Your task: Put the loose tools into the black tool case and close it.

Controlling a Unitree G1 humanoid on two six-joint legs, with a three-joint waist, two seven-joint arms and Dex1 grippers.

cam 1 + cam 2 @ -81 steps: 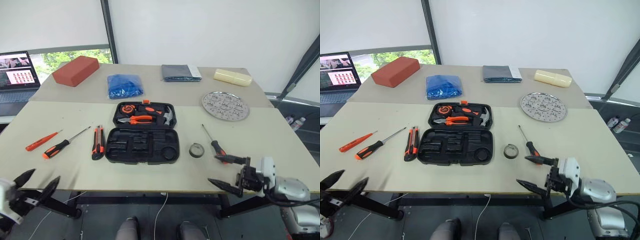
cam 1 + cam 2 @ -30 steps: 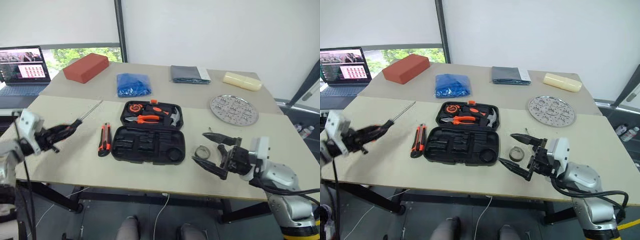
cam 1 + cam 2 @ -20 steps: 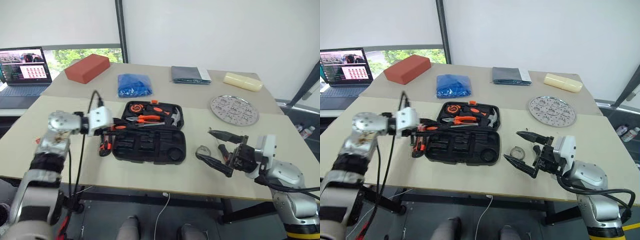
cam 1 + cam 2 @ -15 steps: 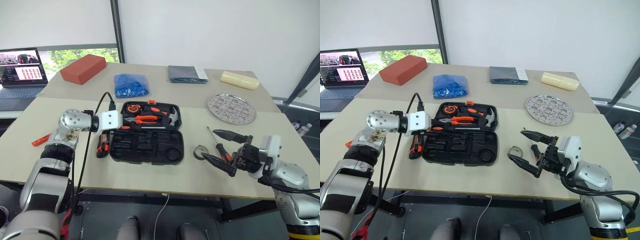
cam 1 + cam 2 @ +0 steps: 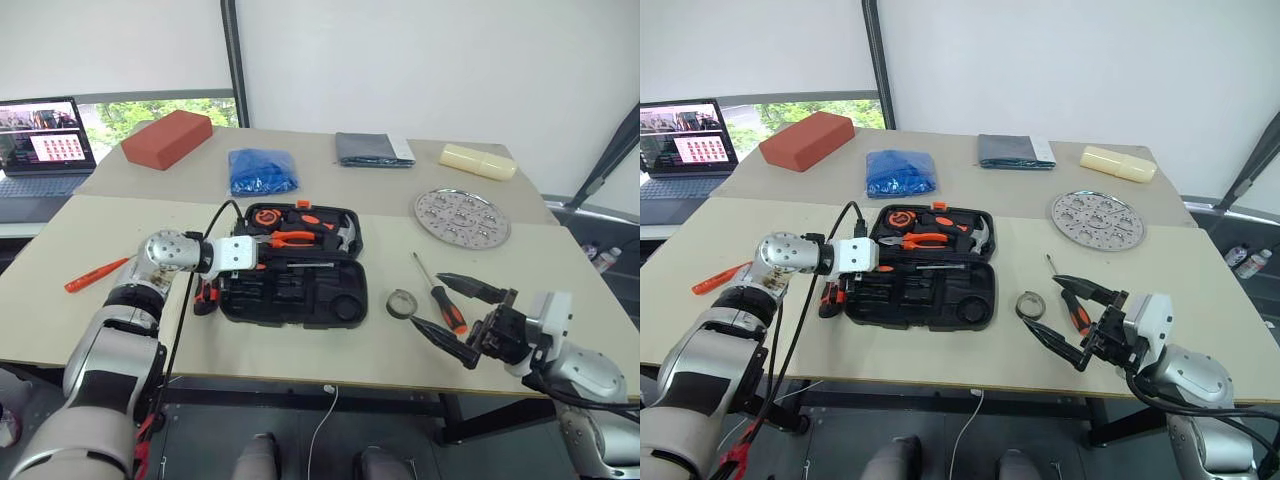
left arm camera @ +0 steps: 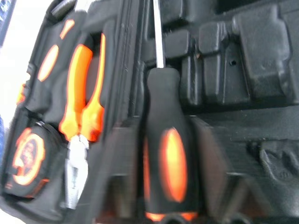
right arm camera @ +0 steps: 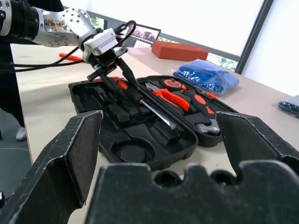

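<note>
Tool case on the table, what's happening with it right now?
The black tool case lies open. The left gripper is over its near half, jaws around the handle of a black-and-orange screwdriver. The right gripper hovers open near the tape roll and another screwdriver. The utility knife and a red screwdriver lie left of the case.

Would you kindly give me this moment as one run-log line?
left tool: jaws around handle of black-and-orange screwdriver at tool case | right tool: open, empty | loose: orange-red screwdriver, utility knife, tape roll, second screwdriver | case: open
</note>
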